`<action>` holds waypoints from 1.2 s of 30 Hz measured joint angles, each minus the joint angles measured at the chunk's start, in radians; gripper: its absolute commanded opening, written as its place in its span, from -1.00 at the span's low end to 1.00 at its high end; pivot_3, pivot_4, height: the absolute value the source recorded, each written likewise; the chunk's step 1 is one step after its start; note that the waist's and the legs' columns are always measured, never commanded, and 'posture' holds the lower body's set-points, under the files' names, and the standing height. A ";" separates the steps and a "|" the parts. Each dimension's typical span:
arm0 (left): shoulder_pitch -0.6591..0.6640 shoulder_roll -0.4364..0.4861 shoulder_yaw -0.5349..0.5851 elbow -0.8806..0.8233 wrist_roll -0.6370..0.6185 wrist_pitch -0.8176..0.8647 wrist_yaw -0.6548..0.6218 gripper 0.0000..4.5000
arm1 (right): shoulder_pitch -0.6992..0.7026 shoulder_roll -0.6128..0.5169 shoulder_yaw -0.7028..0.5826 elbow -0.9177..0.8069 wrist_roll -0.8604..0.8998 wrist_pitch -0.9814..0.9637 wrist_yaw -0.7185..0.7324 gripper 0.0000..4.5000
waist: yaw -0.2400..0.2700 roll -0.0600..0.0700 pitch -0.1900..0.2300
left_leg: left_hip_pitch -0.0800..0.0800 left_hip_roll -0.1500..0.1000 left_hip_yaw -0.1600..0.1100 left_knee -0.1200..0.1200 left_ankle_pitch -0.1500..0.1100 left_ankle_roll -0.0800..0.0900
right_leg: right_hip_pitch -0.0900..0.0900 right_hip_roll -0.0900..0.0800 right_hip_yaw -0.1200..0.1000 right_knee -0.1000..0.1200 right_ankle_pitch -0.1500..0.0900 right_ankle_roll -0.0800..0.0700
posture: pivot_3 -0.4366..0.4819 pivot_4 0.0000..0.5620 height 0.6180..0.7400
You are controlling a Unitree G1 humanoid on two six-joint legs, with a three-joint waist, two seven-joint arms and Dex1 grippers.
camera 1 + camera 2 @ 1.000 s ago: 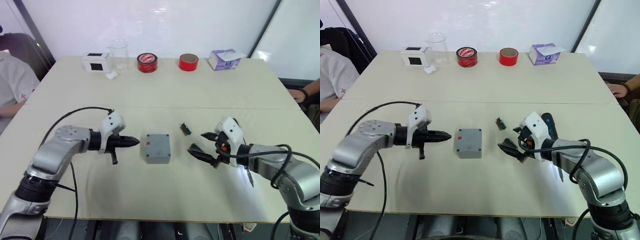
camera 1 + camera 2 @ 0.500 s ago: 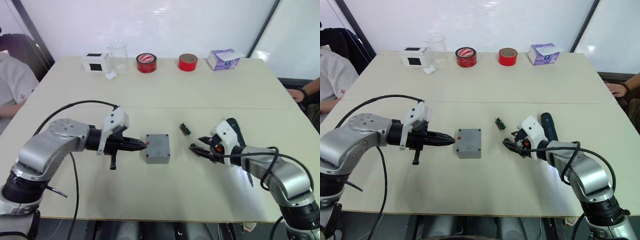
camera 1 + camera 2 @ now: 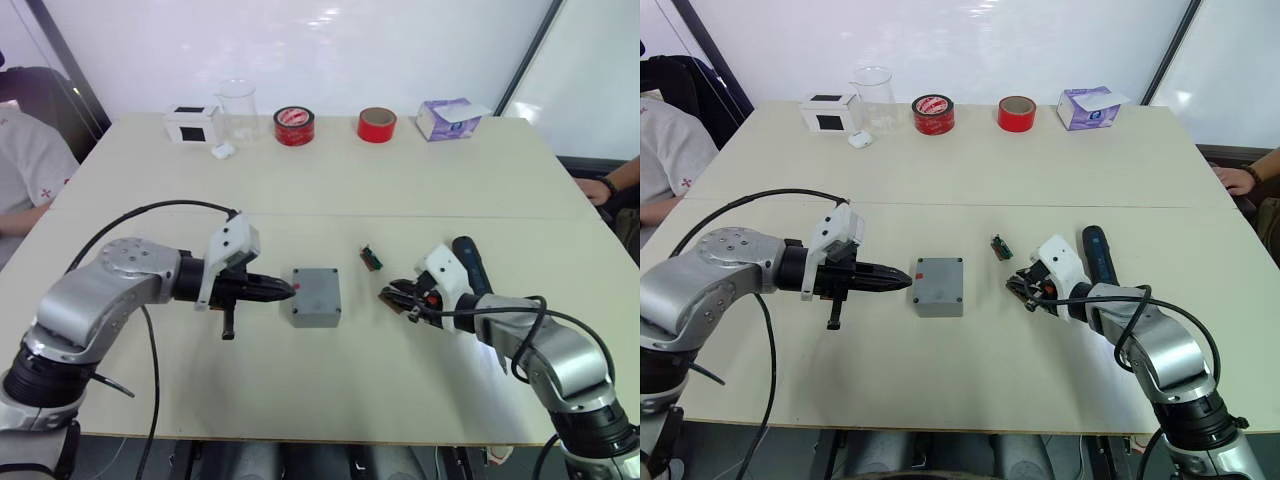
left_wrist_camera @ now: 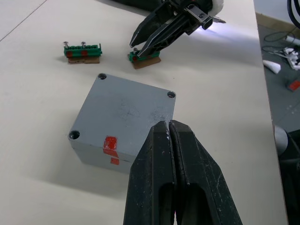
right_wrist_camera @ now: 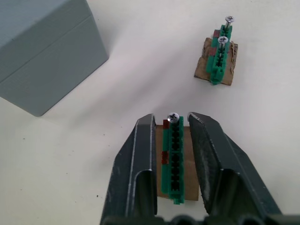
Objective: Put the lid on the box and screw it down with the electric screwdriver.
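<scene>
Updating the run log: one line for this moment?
lid: on box | left tool: shut at box | right tool: open, straddling screw holder

bright, even light falls from above; glare blooms on the white wall point(image 3: 330, 40) behind the table point(image 3: 400, 190). shadows are soft and short, pooling under the box point(image 4: 123, 123) and the 2 arms. a bluish-white glow flares in the left wrist view. the left gripper point(image 4: 169, 133) fingers look slightly soft up close; the head views bow slightly at the edges.
</scene>
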 measured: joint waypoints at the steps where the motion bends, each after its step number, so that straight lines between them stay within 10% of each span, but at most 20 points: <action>1: 0.000 0.000 0.000 0.000 0.000 0.000 0.000 -1.00 | 0.000 0.001 0.000 0.000 -0.004 -0.001 0.000 -0.52 | 0.000 0.000 0.000 | 0.000 0.000 0.000 0.000 0.000 0.000 | 0.000 0.000 0.000 0.000 0.000 0.000 | -0.05 -0.47 1.00; 6: 0.000 0.000 -0.001 0.000 0.000 -0.001 0.002 -1.00 | 0.000 0.009 0.001 0.005 -0.014 -0.009 -0.003 -0.98 | 0.000 0.000 0.000 | 0.000 0.000 0.000 0.000 0.000 0.000 | 0.000 0.000 0.000 0.000 0.000 0.000 | -0.05 -0.47 1.00; 36: 0.013 0.013 -0.002 0.104 0.019 -0.033 -0.006 -1.00 | -0.188 0.068 -0.067 -0.125 0.105 0.160 -0.035 -0.98 | -0.003 0.000 0.000 | 0.000 0.000 0.000 0.000 0.000 0.000 | 0.000 0.001 0.000 0.000 0.000 0.000 | -0.05 -0.47 1.00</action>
